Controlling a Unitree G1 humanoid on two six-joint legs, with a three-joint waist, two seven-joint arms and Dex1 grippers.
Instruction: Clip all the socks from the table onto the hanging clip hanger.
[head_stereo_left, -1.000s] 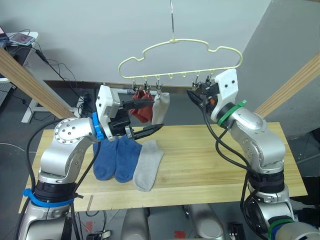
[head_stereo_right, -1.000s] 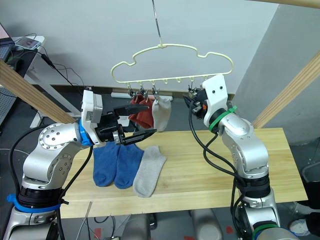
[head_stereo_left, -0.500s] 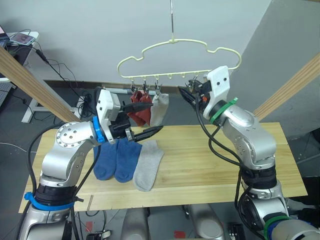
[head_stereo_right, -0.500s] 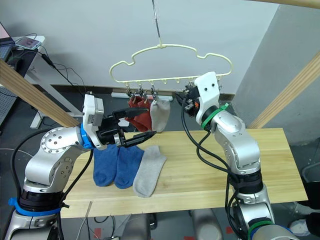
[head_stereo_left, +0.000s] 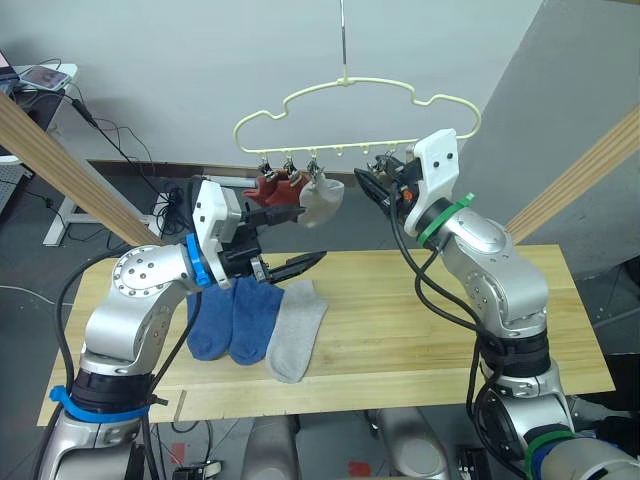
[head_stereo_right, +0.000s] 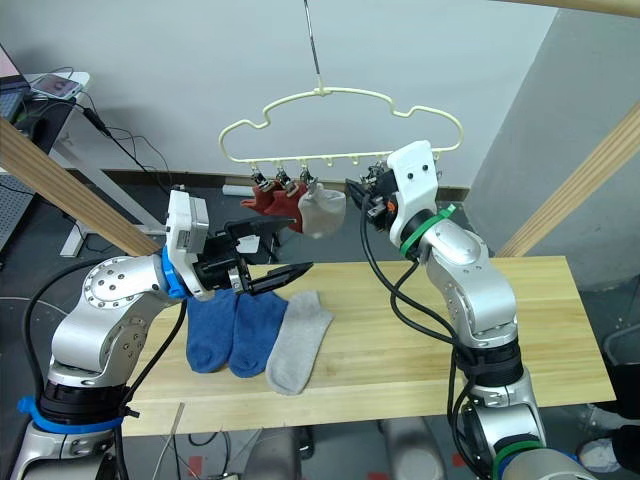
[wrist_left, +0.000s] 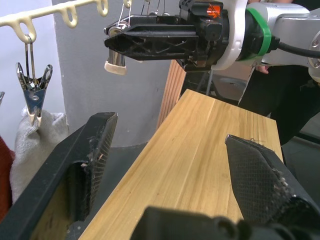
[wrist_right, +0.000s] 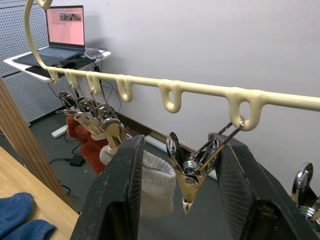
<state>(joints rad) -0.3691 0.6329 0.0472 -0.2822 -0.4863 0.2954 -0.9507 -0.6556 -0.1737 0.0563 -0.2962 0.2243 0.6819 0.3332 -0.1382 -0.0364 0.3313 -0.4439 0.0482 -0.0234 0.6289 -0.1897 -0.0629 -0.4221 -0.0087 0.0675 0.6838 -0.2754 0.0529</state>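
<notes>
Change: hanger (head_stereo_left: 360, 95) has swung, hung grey sock (head_stereo_left: 322, 200) and red socks (head_stereo_left: 272, 190) now tilted | left gripper (head_stereo_left: 290, 238) open, empty | right gripper (wrist_right: 185, 165) open around a free clip (wrist_right: 192, 172) | table (head_stereo_left: 420, 320): two blue socks (head_stereo_left: 232, 318), one grey sock (head_stereo_left: 296, 328) left of the middle, unclipped.

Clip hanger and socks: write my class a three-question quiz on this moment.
1. How many socks lie on the table?
2. True or false: the grey sock on the clip hanger hangs beside rust red socks.
3. Which gripper is up at the hanger's clips: (a) left gripper, (b) right gripper?

Key: 1. Three: two blue socks, one grey. 2. True. 3. b.
</notes>
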